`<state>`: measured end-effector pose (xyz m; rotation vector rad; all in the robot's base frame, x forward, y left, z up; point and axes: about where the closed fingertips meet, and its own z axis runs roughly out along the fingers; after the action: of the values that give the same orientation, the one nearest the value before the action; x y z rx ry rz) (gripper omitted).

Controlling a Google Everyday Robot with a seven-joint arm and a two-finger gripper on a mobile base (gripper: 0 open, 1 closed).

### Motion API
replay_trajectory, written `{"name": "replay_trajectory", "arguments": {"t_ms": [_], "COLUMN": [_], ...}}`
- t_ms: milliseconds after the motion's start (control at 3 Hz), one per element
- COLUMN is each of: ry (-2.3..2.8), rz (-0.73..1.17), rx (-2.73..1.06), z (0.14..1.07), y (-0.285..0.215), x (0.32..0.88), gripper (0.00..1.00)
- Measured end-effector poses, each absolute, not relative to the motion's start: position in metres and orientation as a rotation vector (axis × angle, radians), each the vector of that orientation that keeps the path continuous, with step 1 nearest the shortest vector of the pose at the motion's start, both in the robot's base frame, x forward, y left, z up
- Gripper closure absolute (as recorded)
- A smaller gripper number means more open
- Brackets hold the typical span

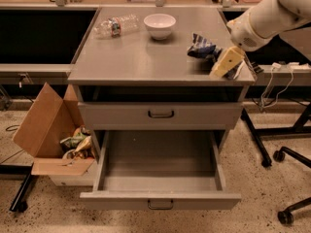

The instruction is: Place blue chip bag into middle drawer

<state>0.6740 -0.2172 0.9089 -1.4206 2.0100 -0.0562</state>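
The blue chip bag lies crumpled on the grey cabinet top, near its right edge. My gripper, with a yellowish tip, hangs from the white arm and sits over the bag's right half, low over the cabinet top's right front corner and touching or nearly touching the bag. The middle drawer is pulled wide open below, its bare grey floor showing and its dark loop handle on the front. The drawer front above it is closed.
A white bowl and a clear plastic bottle are at the back of the cabinet top. An open cardboard box with trash sits on the floor at left. Chair wheels and a dark table leg are at right.
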Motion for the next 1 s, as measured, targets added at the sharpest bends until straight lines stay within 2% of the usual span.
{"name": "replay_trajectory", "arguments": {"t_ms": [333, 1000], "ry": [1.998, 1.965], "rz": [-0.003, 0.061], "rx": [-1.399, -1.392], "z": [0.895, 0.878], "y": [-0.209, -0.200], "x": [0.705, 0.732], "gripper": [0.18, 0.64]}}
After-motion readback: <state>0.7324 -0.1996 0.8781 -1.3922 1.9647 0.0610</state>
